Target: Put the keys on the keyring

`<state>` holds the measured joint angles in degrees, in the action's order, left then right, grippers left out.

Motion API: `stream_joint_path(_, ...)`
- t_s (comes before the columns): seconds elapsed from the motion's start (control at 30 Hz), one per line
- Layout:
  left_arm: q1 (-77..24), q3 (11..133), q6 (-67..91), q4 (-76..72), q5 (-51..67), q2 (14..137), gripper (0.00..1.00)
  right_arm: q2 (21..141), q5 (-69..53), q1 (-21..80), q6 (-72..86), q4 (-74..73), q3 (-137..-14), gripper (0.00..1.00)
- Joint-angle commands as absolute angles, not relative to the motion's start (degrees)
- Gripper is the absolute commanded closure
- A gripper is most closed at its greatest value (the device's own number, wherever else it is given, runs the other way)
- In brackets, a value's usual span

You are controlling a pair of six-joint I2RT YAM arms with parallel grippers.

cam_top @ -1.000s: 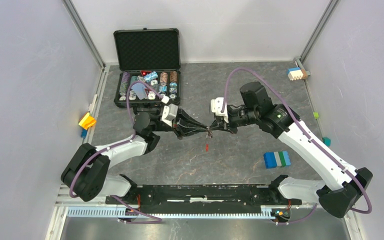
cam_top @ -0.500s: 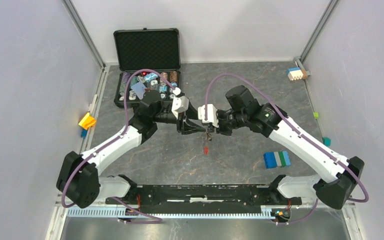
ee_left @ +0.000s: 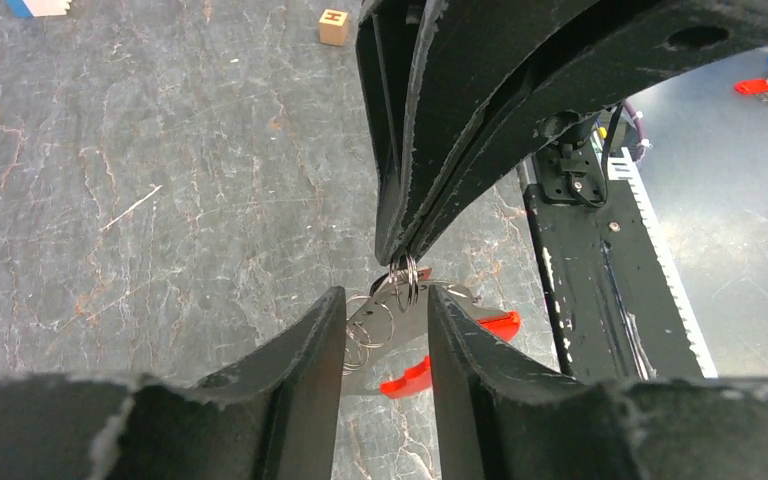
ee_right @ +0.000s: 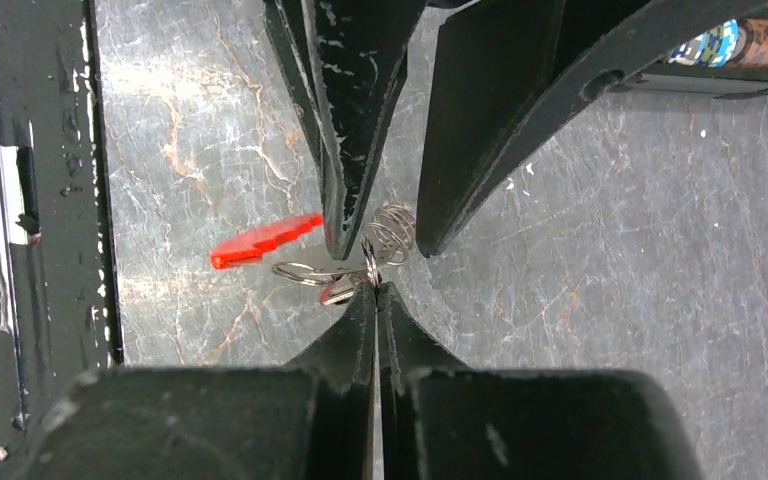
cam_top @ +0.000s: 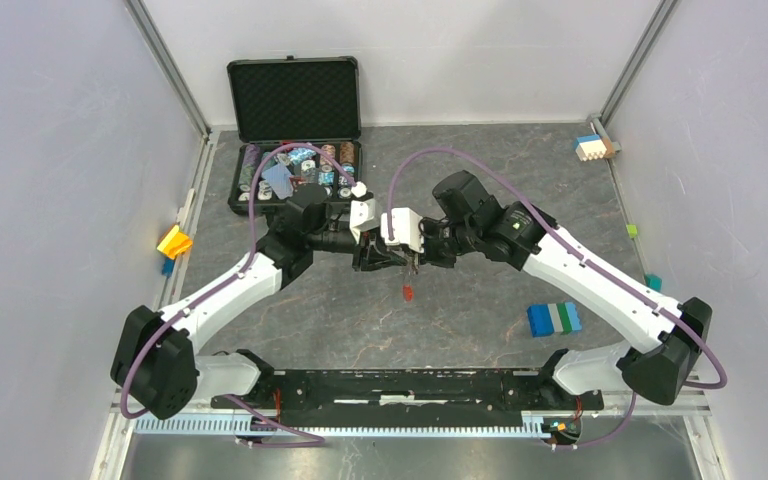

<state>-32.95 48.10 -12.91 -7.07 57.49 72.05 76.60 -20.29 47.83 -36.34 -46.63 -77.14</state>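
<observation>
The keyring (ee_left: 397, 318) hangs above the table as a cluster of thin silvery rings with a flat red tag (cam_top: 408, 292) dangling below. My right gripper (ee_right: 375, 290) is shut on one ring (ee_right: 369, 254) at its tips. In the left wrist view the right gripper (ee_left: 404, 262) comes down from above. My left gripper (ee_left: 385, 322) faces it, open, its fingers (ee_left: 310, 340) straddling the rings and the tag's flat silvery part. In the right wrist view the red tag (ee_right: 265, 240) sticks out to the left. I cannot make out the keys; the jaws hide them.
An open black case (cam_top: 295, 150) with poker chips stands at the back left. A blue, green and white block (cam_top: 554, 318) lies to the right, a yellow piece (cam_top: 174, 241) by the left wall, a wooden cube (ee_left: 334, 26) further off. The black base rail (ee_left: 600, 270) runs along the near edge.
Both grippers have moved down together with the keyring. The left gripper has gone from nearly shut to open, and its arm has stretched out.
</observation>
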Motion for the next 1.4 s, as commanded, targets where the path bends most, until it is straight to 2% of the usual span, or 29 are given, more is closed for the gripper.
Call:
stream_joint_path(0.0, -33.3, 47.2, -11.2, -11.6, 58.0, 71.1, 0.59, 77.4, -18.0, 48.7, -35.5, -46.3, -80.3, 1.00)
stream_joint_path(0.13, -33.3, 46.8, -10.3, -12.6, 58.3, 71.0, 0.64, 78.0, -17.3, 48.9, -35.5, -46.6, -80.5, 1.00)
stream_joint_path(0.3, -33.4, 46.4, -9.4, -13.8, 58.8, 71.1, 0.64, 78.6, -17.2, 49.1, -35.2, -46.7, -80.9, 1.00)
stream_joint_path(0.57, -32.7, 39.4, 1.5, -34.7, 61.2, 71.3, 0.63, 76.8, -17.6, 49.1, -35.0, -44.4, -79.2, 1.00)
stream_joint_path(0.73, -32.4, 37.6, 1.2, -38.4, 61.1, 71.3, 0.63, 76.4, -19.5, 48.6, -34.7, -44.5, -79.4, 1.00)
stream_joint_path(1.1, -32.5, 36.6, 1.8, -43.0, 60.4, 71.0, 0.73, 77.5, -21.4, 47.7, -34.1, -44.6, -79.7, 1.00)
stream_joint_path(1.37, -32.7, 36.7, 1.9, -42.2, 59.8, 71.2, 0.86, 78.0, -22.1, 47.6, -33.9, -44.7, -80.1, 1.00)
